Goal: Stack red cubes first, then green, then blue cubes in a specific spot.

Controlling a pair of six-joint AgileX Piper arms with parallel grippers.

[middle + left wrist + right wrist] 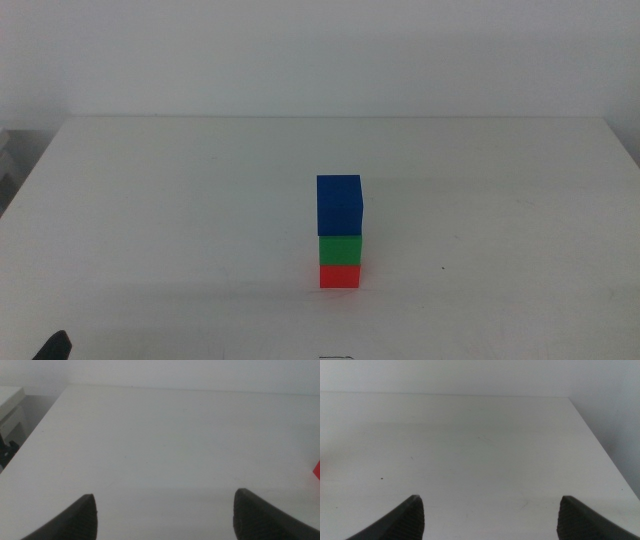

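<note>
Three cubes stand in one tower near the middle of the white surface [150, 200], a little toward its near side: the red cube [340, 275] on the bottom, the green cube [340, 248] resting on it, the blue cube [339, 204] on top. The faces line up closely, with the blue one seeming to sit a touch off to the left.

Neither pincer is anywhere near the stack. The left pincer [165, 515] hangs over bare surface with its jaws spread wide and nothing between them; only a red sliver of the bottom cube peeks in at the edge of its wrist view. The right pincer [490, 517] is likewise gaping wide and empty, looking across plain white toward the surface's far edge and right-hand edge.

No writing shows on any cube face. Open surface lies all round the tower, with every edge well away.
</note>
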